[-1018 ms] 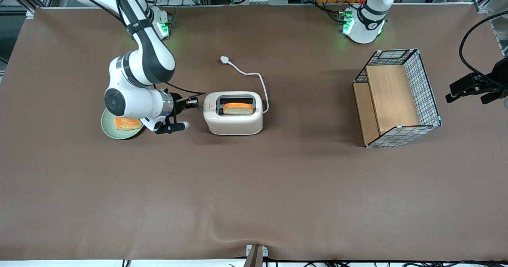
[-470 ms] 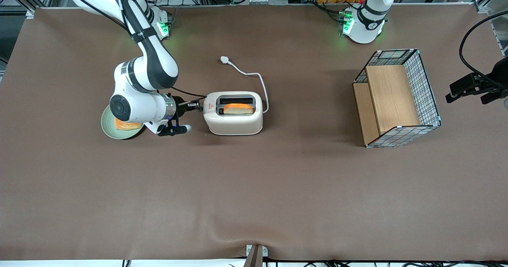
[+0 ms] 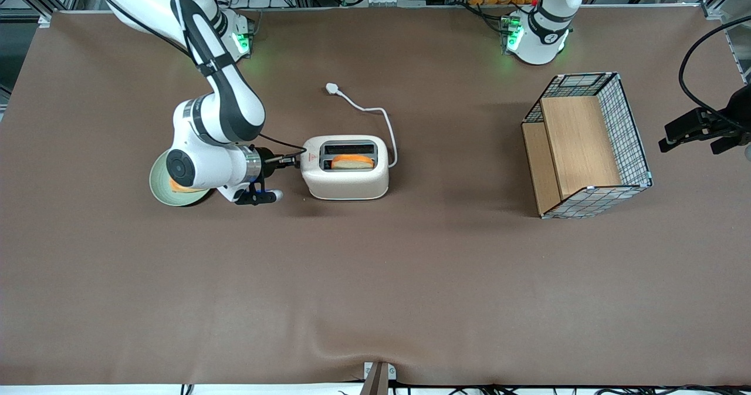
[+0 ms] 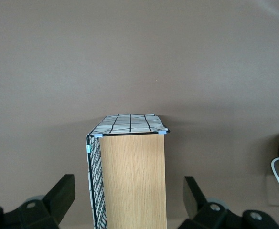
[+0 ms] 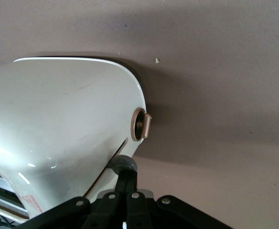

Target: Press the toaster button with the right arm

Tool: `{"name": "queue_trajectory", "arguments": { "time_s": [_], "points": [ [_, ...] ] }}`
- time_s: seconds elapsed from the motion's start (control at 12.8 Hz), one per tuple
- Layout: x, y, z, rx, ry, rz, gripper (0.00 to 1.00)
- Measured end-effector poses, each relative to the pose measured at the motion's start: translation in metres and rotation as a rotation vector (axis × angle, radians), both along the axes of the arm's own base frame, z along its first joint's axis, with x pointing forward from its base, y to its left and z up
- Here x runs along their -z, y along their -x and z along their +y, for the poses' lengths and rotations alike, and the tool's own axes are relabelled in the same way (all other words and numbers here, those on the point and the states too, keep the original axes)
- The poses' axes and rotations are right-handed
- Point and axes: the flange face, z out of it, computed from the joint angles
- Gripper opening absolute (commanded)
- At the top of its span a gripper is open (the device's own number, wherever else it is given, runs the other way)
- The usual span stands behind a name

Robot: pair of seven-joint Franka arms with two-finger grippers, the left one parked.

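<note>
We see a wide brown table (image 3: 375, 277) filling the scene. Toward the parked arm's end of it lies a wire-mesh basket (image 3: 588, 144) on its side, with wooden panels inside; the left wrist view looks down on the same basket (image 4: 130, 176) from above.

The right arm (image 3: 218, 113) reaches down from its base toward the working arm's end of the table and bends so that its wrist points sideways at the toaster (image 3: 345, 167). The toaster (image 5: 58, 129) stands upright near the middle of the table, a slice of bread (image 3: 352, 161) sunk in the slot nearer the front camera, the other slot showing dark. Its white cord (image 3: 375, 119) loops away from the front camera and ends in a plug (image 3: 333, 88) lying flat on the table.

Under the arm's wrist sits a green plate (image 3: 161, 191), with a patch of orange food on it mostly covered by the arm.

The gripper (image 3: 287, 160) is at the toaster's narrow end, its fingers drawn together with nothing between them. In the right wrist view the gripper (image 5: 125, 183) tips meet the toaster button (image 5: 121, 164), a grey knob at the slot in that end. Beside it, a small tan dial (image 5: 142, 125) projects from the same end, untouched.
</note>
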Motion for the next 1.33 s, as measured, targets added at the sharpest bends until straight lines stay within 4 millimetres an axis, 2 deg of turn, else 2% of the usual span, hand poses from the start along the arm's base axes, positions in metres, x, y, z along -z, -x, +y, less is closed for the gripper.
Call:
{"name": "queue_trajectory", "arguments": {
  "time_s": [0.23, 0.7, 1.33],
  "points": [
    [0.007, -0.002, -0.005, 0.038, -0.02, 0.022, 0.0],
    [0.034, -0.005, -0.021, 0.077, -0.102, 0.066, 0.0],
    [0.042, -0.005, -0.027, 0.097, -0.137, 0.089, 0.0]
  ]
}}
